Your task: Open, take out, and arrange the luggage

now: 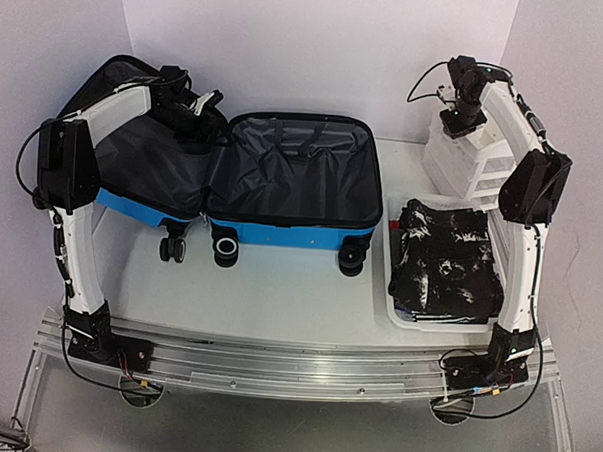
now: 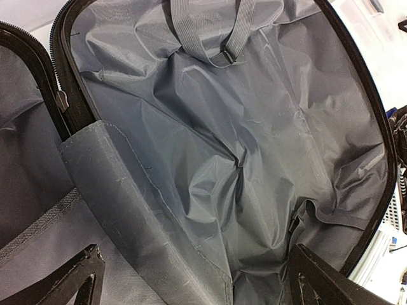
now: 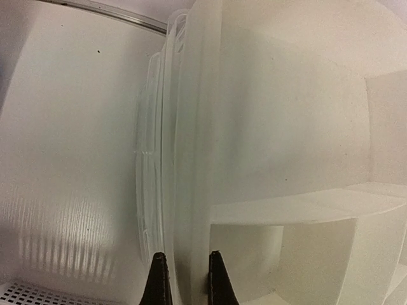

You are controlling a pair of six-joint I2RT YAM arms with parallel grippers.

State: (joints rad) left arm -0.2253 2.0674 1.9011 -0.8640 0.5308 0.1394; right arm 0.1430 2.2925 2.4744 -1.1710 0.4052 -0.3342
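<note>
Reaching left arm: it rises from the near left corner of the table (image 1: 278, 295), elbow bent out by the left edge, forearm slanting over the raised half of the case.
Left gripper (image 1: 194, 116) (image 2: 200, 286): it hangs inside the luggage above the fold between the two halves, jaws spread wide with nothing between them.
Luggage (image 1: 281, 232) (image 2: 241, 140): it lies open along the far edge, from the far left corner to the middle. The left half is tilted up, the right half flat, the creased grey lining faces up, and the wheels face the near edge.
Basket (image 1: 417, 322): it sits toward the near right, just beside the luggage, with black-and-white cloth in it.
Drawer organizer (image 1: 464, 163) (image 3: 286, 127): it stands in the far right corner, behind the basket.
Right arm: it rises from the near right corner, elbow high by the right edge, wrist pointing down.
Right gripper (image 1: 462, 121) (image 3: 186, 283): it is closed on the organizer's thin white wall, well apart from the luggage.
</note>
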